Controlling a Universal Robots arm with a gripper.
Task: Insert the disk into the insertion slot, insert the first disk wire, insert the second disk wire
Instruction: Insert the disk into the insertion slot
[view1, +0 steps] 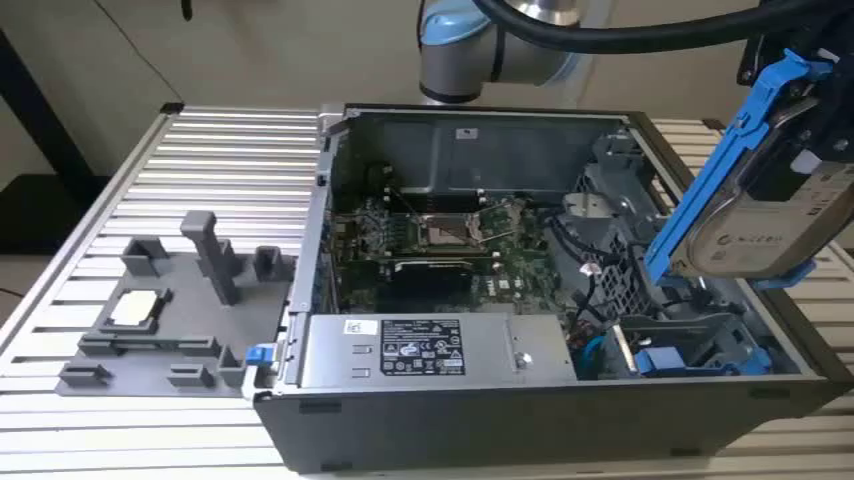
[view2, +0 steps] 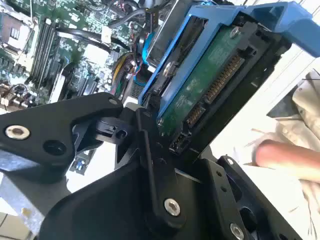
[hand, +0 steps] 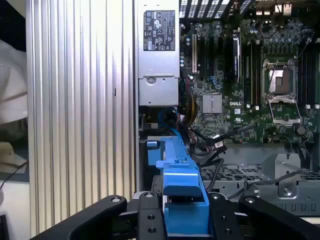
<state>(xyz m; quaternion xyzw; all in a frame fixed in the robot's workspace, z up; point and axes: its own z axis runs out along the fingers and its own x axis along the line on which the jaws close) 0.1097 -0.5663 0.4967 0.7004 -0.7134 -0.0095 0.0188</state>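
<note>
The disk (view1: 763, 215), a silver drive in a blue frame (view1: 714, 160), hangs tilted above the right end of the open computer case (view1: 400, 420). My gripper (hand: 184, 220) is shut on it; in the first wrist view its black fingers (hand: 149, 216) clamp the blue frame (hand: 181, 192) from both sides. The disk's green circuit board (view2: 210, 82) and connectors show in the second wrist view. The insertion slot (view1: 678, 335), a grey sheet-metal cage with blue parts, lies below the disk. Loose black wires (view1: 585, 262) with a white connector lie in the case beside the cage.
The motherboard with its silver processor socket (view1: 449, 232) fills the case's middle, and a power supply (view1: 407, 350) sits at the front. A grey fixture plate (view1: 147, 310) lies on the slatted table at the exterior view's left. A person's bare skin shows beyond the table's edge.
</note>
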